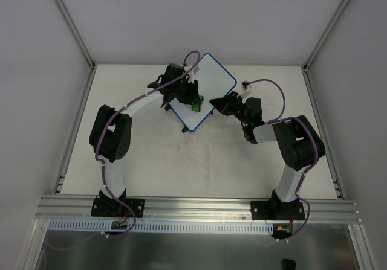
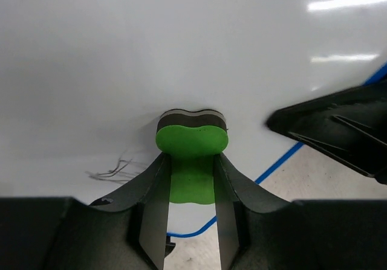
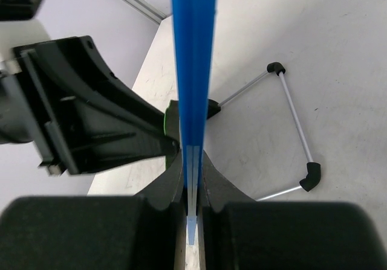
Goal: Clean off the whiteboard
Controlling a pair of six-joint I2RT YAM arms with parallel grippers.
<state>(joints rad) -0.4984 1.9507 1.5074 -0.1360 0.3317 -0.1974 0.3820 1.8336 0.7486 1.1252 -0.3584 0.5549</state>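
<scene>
- Whiteboard [image 1: 202, 92]: white face, blue rounded-corner frame, at far centre of the tabletop [image 1: 199, 161], turned corner-on to the arms.
- Left wrist view: face mostly clean; faint grey pen marks [image 2: 115, 170] remain low on the left.
- Right gripper [image 3: 191, 167] pinches the blue frame edge, jaws narrow.
- Left gripper [image 2: 192, 161] clamps a green eraser [image 2: 192, 140], its dark pad touching the board face.
- Thin wire bracket [image 3: 293, 125] with black corner caps shows just beside the board's edge.
- Tabletop off-white, lightly scuffed.
- Pale walls [image 1: 36, 70] enclose it; aluminium rail [image 1: 199, 206] runs along the near edge.
</scene>
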